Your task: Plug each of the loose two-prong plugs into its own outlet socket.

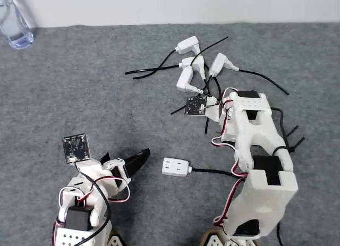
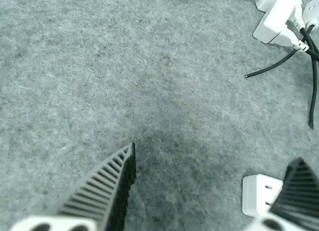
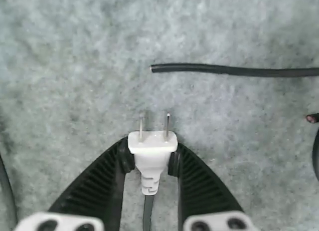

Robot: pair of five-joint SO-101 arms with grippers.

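A clear bottle stands at the table's far left corner, and what it holds cannot be told. The table is covered in fuzzy grey felt. The left arm's jaws, ribbed black wedges, gape wide over bare felt. Just beside them a white, rectangular outlet socket lies flat, long axis left to right. Farther back, loose white plugs tangle with black cords. The right arm's jaws pinch a white two-prong plug by its sides, with the metal prongs pointing straight out past the tips.
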